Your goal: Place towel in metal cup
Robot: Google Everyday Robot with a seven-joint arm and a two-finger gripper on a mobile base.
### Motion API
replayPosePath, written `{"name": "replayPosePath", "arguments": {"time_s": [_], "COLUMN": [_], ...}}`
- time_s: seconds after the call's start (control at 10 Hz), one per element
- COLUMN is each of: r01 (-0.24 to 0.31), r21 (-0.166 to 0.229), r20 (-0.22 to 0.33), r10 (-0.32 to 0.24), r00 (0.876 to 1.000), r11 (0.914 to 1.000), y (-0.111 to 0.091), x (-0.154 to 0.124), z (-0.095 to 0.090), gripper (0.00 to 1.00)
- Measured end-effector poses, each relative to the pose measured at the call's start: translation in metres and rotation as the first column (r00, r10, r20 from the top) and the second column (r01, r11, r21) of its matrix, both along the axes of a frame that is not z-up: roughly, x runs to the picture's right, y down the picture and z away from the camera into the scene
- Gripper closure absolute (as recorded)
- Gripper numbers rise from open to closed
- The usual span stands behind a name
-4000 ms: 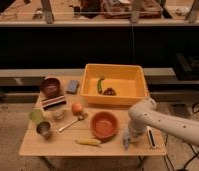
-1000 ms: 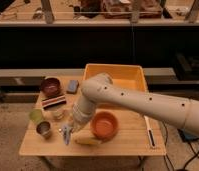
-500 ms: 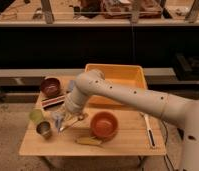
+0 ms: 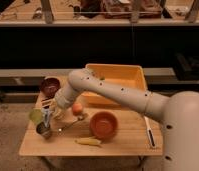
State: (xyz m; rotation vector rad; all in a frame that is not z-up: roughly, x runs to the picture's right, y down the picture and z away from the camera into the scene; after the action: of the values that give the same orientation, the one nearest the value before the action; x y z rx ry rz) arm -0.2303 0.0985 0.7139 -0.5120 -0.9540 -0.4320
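So the thin light grey-blue towel (image 4: 47, 114) is up off the wooden surface (image 4: 123, 145). It's bunched up and hanging from the tool (image 4: 52, 111), which is clamped tight on it over the left end. The cloth dangles right above the small dull silver metal cup (image 4: 43, 131), which stands near the front left corner. Can't tell if the bottom of the cloth touches the rim.

A light green cup (image 4: 35, 116) sits just behind the metal cup, right beside the towel. Right of the tool there's a round orange fruit (image 4: 77, 108), and a metal spoon (image 4: 70, 124) lies at an angle between it and the metal cup. Further right is an orange bowl (image 4: 104, 125), and a yellow banana (image 4: 88, 142) lies near the front edge. A dark red-brown bowl (image 4: 50, 86) sits back left and a big yellow plastic bin (image 4: 118, 75) at the back. The cream-coloured arm (image 4: 113, 92) reaches across in front of the bin.
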Motion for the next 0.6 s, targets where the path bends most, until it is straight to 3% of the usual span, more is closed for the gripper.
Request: {"name": "replayPosePath", "arguments": {"time_s": [0.3,0.6], "r01": [0.016,0.069], "r21": [0.023,-0.019], "r20": [0.078,0.152], "r10": [-0.018,-0.065], "r00": [0.997,0.986], "r11": [0.9996,0.9974], "y": [-0.010,0.000], "x": [-0.013,-0.038], "z": [-0.026,-0.035], "gripper": [1.00,1.00]}}
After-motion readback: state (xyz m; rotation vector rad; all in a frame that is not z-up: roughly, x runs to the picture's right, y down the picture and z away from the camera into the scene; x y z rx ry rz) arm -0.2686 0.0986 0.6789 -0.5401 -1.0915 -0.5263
